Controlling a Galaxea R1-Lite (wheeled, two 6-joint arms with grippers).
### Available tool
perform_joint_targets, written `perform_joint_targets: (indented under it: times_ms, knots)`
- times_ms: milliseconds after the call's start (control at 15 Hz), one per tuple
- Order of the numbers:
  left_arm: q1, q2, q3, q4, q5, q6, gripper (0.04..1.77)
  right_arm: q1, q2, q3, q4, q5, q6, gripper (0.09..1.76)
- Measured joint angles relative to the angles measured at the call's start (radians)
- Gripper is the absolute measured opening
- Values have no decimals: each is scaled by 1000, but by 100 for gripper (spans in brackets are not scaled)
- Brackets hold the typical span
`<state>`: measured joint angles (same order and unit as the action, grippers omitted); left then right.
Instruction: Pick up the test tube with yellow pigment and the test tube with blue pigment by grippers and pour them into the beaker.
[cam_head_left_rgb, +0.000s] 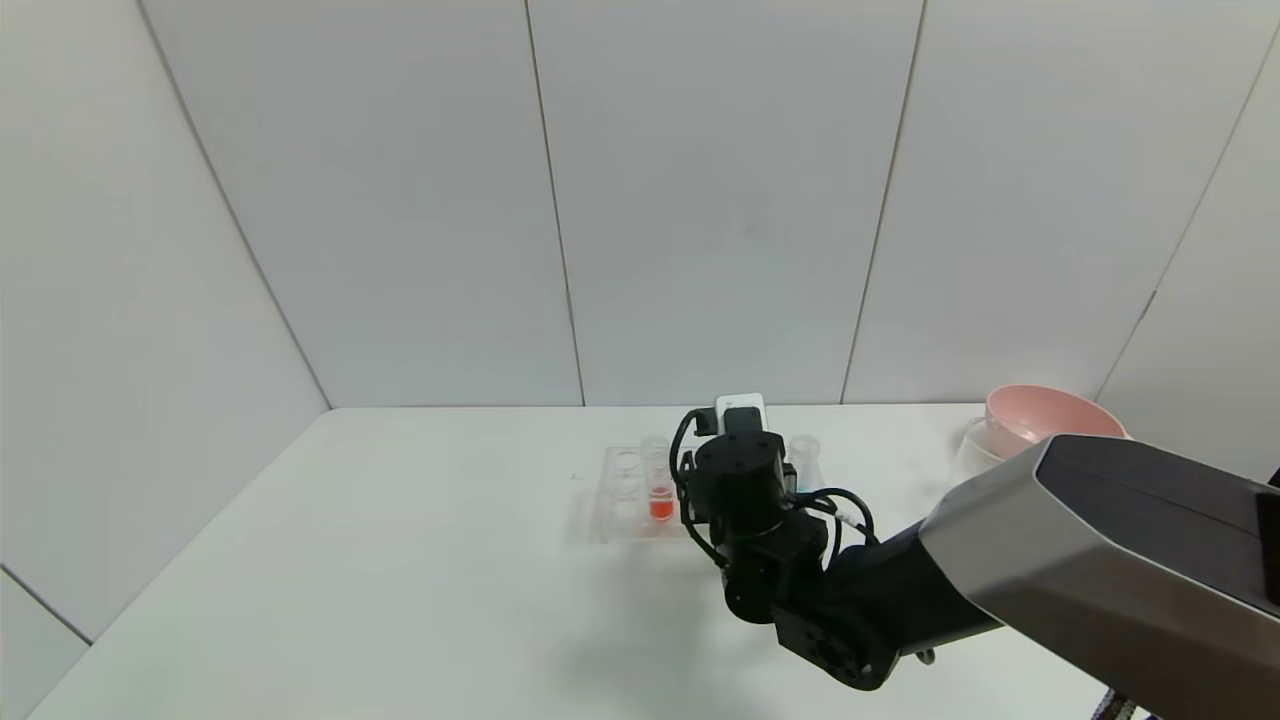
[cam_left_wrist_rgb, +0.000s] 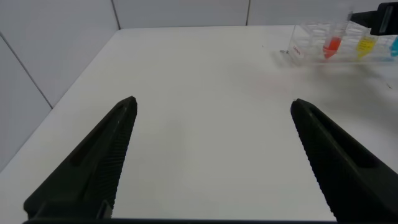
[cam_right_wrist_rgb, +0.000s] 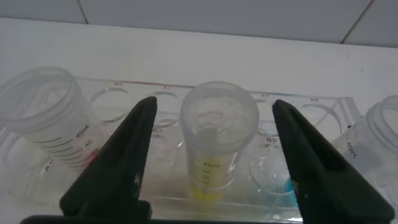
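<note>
In the right wrist view the test tube with yellow pigment (cam_right_wrist_rgb: 219, 149) stands upright in the clear rack (cam_right_wrist_rgb: 124, 93). My right gripper (cam_right_wrist_rgb: 213, 104) is open, one finger on each side of that tube, not touching it. The test tube with blue pigment (cam_right_wrist_rgb: 380, 142) stands in the rack beside it. In the head view the right wrist (cam_head_left_rgb: 742, 480) hides the yellow tube; the blue tube (cam_head_left_rgb: 803, 462) shows just past it. The beaker (cam_head_left_rgb: 975, 450) stands far right by the pink bowl. My left gripper (cam_left_wrist_rgb: 213, 106) is open and empty over bare table, far from the rack.
A tube with red-orange liquid (cam_head_left_rgb: 660, 492) stands in the rack (cam_head_left_rgb: 622, 495), left of the right wrist. A pink bowl (cam_head_left_rgb: 1050, 418) sits at the back right corner. From the left wrist view the rack (cam_left_wrist_rgb: 311, 43) and its coloured tubes show far off.
</note>
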<state>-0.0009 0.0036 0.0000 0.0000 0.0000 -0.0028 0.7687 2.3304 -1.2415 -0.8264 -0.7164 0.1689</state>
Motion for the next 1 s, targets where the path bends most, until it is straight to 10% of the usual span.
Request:
perform_joint_targets:
  times_ms: [400, 1000]
  knots:
    - [0, 0, 0, 0, 0, 0, 176, 3, 0, -2, 0, 0, 0, 53]
    - [1, 0, 0, 0, 0, 0, 176, 16, -56, 16, 5, -6, -37, 55]
